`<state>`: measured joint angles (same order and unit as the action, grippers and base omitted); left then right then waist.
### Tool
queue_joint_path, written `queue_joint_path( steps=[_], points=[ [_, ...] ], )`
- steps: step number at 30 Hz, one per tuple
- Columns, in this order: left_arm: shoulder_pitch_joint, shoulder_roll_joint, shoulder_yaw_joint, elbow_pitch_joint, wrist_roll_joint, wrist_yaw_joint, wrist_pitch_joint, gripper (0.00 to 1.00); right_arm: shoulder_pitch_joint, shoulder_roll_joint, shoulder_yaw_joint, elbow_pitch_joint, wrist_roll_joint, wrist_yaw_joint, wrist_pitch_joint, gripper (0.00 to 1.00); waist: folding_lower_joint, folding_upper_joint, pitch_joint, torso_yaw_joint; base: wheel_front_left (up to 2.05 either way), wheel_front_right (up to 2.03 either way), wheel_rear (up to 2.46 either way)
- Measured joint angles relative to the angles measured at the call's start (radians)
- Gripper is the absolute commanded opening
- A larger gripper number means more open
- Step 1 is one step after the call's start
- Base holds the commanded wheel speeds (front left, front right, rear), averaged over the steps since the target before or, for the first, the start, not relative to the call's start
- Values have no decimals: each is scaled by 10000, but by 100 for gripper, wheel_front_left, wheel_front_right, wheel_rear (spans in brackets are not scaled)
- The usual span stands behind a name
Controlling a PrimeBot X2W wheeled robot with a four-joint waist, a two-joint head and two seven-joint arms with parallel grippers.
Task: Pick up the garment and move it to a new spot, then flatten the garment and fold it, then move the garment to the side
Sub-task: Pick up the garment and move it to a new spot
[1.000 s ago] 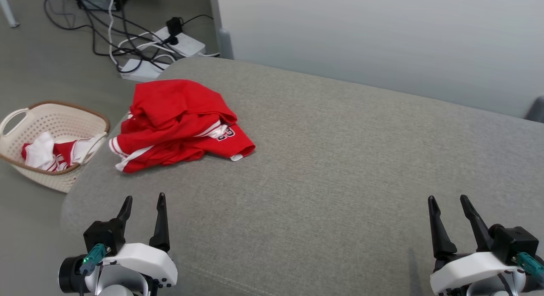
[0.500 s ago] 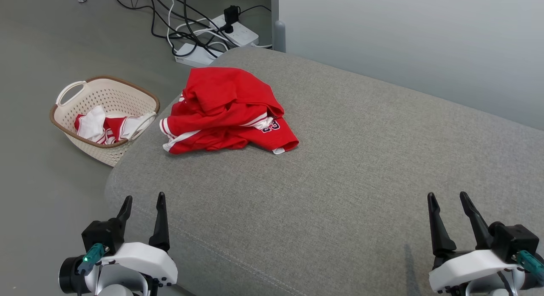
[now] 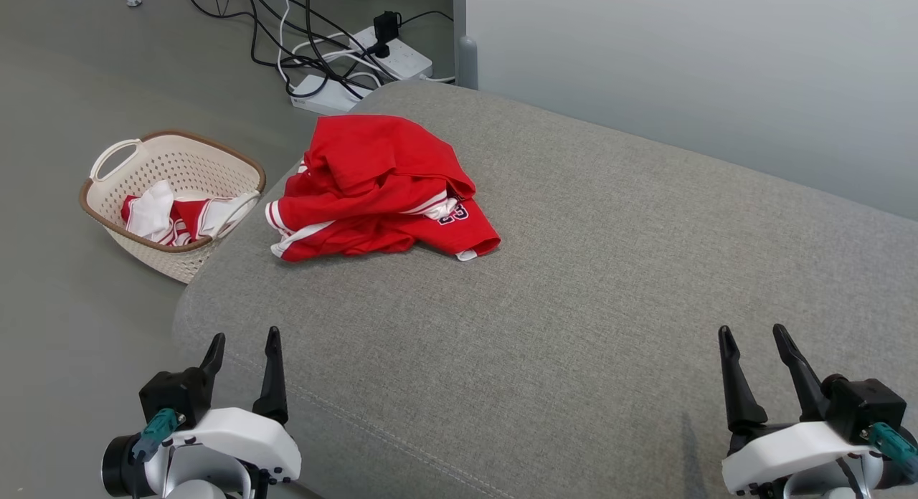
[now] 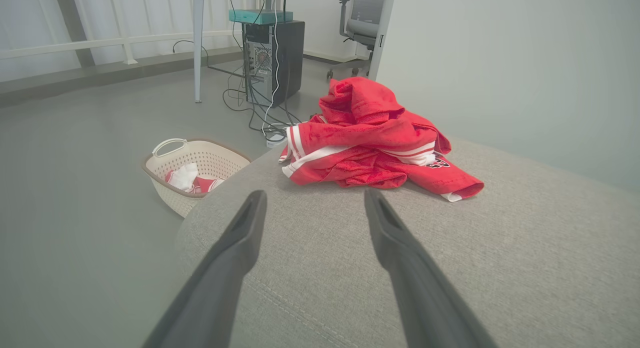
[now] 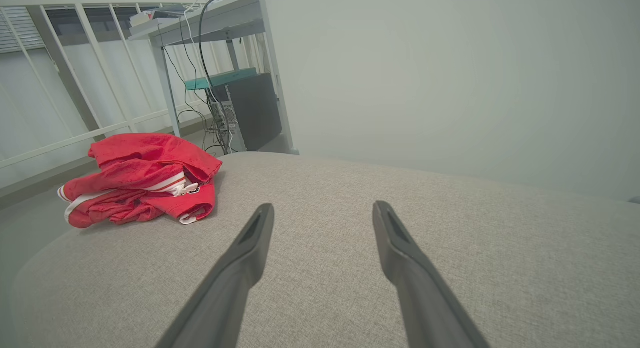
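Observation:
A crumpled red garment (image 3: 373, 191) with white stripes lies in a heap near the far left corner of the grey cushioned surface (image 3: 588, 298). It also appears in the left wrist view as the garment (image 4: 370, 138) ahead of the fingers, and in the right wrist view as the garment (image 5: 145, 180) at the left. My left gripper (image 3: 242, 338) hovers open at the lower left, well short of the garment and holding nothing. My right gripper (image 3: 749, 333) is open and empty at the lower right, far from the cloth.
A cream laundry basket (image 3: 115, 151) with red and white cloth inside stands on the floor left of the surface. Power strips and tangled cables (image 3: 337, 47) lie on the floor beyond it. A pale wall (image 3: 681, 69) runs behind the surface.
The whole head view has shifted, so the camera has turned left, bringing the basket and garment further right in the picture. Both grippers stay open and the garment has not moved.

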<state>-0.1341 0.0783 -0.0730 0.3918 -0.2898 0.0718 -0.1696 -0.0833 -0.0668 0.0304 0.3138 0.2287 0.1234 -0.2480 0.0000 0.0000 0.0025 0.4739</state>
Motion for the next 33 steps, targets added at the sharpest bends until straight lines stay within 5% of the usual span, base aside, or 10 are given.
queue_joint_path(
  steps=[10, 18, 24, 33],
  points=[
    [-733, 98, -148, -81, -278, -173, 1016, 100, -24, -10, 82, 27, 0, 0, 0, 100, 0, 0, 133, -273, 0, 0, 0],
    [-3471, 568, -186, -173, -859, -713, 2976, 100, -465, -144, 123, -56, 0, 0, 0, 100, 0, 0, 770, -703, 0, 0, 0],
    [-6422, 1402, 226, 1511, -1365, -899, 4792, 100, -833, -299, 316, -86, 0, 0, 0, 100, 0, 0, 1306, -1461, 0, 0, 0],
    [-7997, 2485, 767, 4251, -1866, -1062, 6218, 100, -1383, -389, 732, -102, 113, 0, -2, 100, 0, 0, 2057, -2591, 0, 0, 0]
  ],
)
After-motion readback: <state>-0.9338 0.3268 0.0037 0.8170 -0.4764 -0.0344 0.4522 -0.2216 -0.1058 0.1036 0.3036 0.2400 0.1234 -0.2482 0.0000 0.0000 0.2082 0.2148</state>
